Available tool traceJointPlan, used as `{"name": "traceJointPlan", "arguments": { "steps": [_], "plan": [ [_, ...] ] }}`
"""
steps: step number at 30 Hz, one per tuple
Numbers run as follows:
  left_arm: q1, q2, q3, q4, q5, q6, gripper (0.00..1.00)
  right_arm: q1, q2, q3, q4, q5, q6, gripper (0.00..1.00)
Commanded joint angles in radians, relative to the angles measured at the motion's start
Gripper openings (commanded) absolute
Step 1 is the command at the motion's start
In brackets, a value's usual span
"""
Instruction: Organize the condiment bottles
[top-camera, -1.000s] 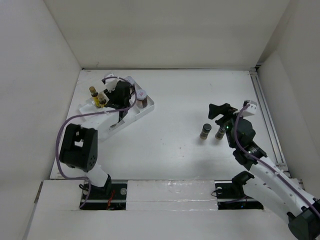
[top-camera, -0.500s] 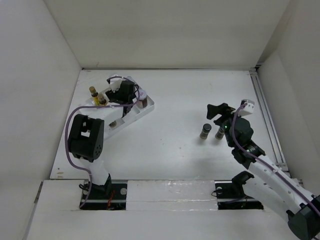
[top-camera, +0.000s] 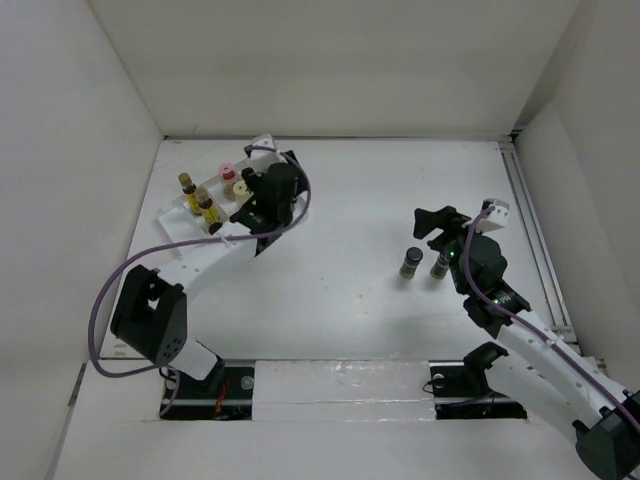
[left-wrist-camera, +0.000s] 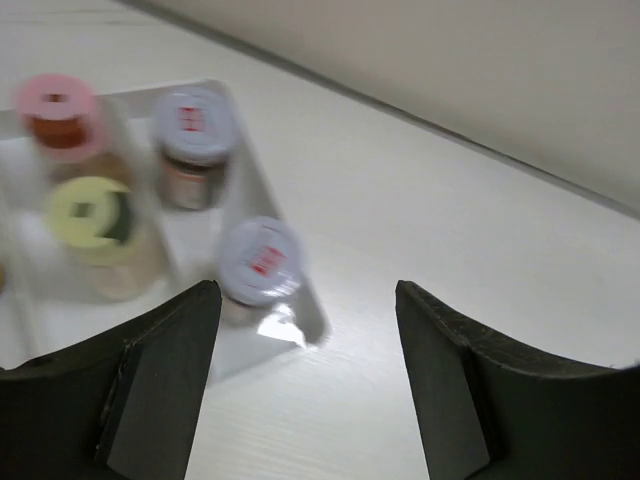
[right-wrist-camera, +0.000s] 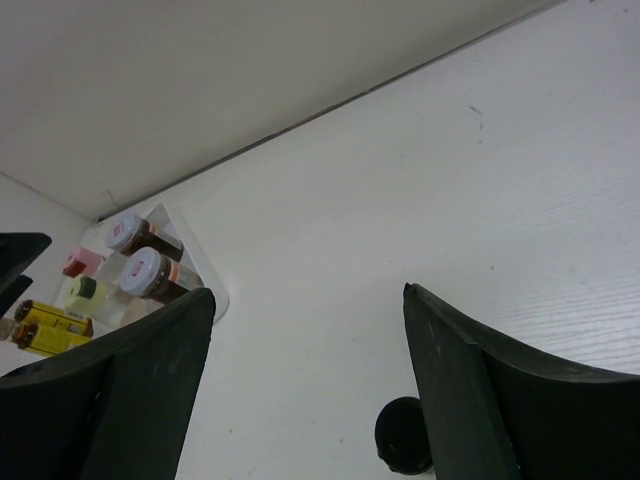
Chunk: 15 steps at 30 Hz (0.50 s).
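**Progress.** Six condiment bottles stand in the white divided tray (top-camera: 172, 212) at the far left of the table (top-camera: 380, 180).
- Two slim yellow-labelled bottles (top-camera: 207, 211) are at the tray's left end.
- A pink-capped bottle (top-camera: 228, 170) and a cream-capped bottle (top-camera: 241, 187) are just beside them.
- Two brown jars with silvery lids show only in my wrist views, since my left arm (top-camera: 200, 262) covers them from above. One (left-wrist-camera: 192, 122) sits next to the pink cap. The other (left-wrist-camera: 260, 262) appears to be inside the tray's near corner.

**Outstanding.** Two small dark jars (top-camera: 408, 264) (top-camera: 440, 266) stand side by side on the bare table, well apart from the tray and in front of my right arm. I judge the task about three-quarters done, with these two still to be moved across.

**Jaws.**
- My left jaws are spread wide and empty, hanging above the right end of the tray.
- My right jaws are also apart and hold nothing. They are poised just beyond the dark jars, and one dark cap is at the bottom edge of the right wrist view.

**Change from the earlier frames.**
- A second ago my left jaws were low over the middle of the tray and hid the pink and cream caps from above.
- They have since drawn off towards the tray's right end, so both caps are now exposed.
- My right arm has barely shifted, and the two dark jars have not moved.
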Motion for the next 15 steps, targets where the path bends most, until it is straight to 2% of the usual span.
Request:
{"name": "traceJointPlan", "arguments": {
  "steps": [1,3,4,6,8,10,12,15],
  "plan": [
    [-0.161,-0.065,-0.037,0.053,0.083,0.08,0.65,0.002,-0.017,0.031,0.056,0.024,-0.002,0.81],
    [-0.233,-0.065,-0.068,0.083,0.181,0.095,0.65,0.002,-0.063,0.022,0.047,0.075,-0.002,0.79],
    [-0.264,-0.056,-0.068,0.099,0.227,0.117,0.65,0.002,-0.078,0.007,0.047,0.09,0.008,0.58],
    [-0.353,-0.024,-0.08,0.124,0.305,0.164,0.66,0.002,-0.115,0.006,0.047,0.115,0.021,0.31],
    [-0.397,0.022,-0.068,0.139,0.385,0.201,0.69,-0.007,-0.136,0.006,0.036,0.144,0.021,0.12],
    [-0.447,0.062,-0.026,0.139,0.466,0.233,0.78,-0.007,-0.167,-0.003,0.024,0.162,0.03,0.12],
    [-0.471,0.129,0.007,0.148,0.522,0.262,0.82,-0.007,-0.179,-0.003,0.024,0.163,0.03,0.32],
    [-0.494,0.218,0.086,0.136,0.572,0.283,0.82,-0.007,-0.18,-0.003,0.015,0.163,0.03,0.61]
  ]
}}
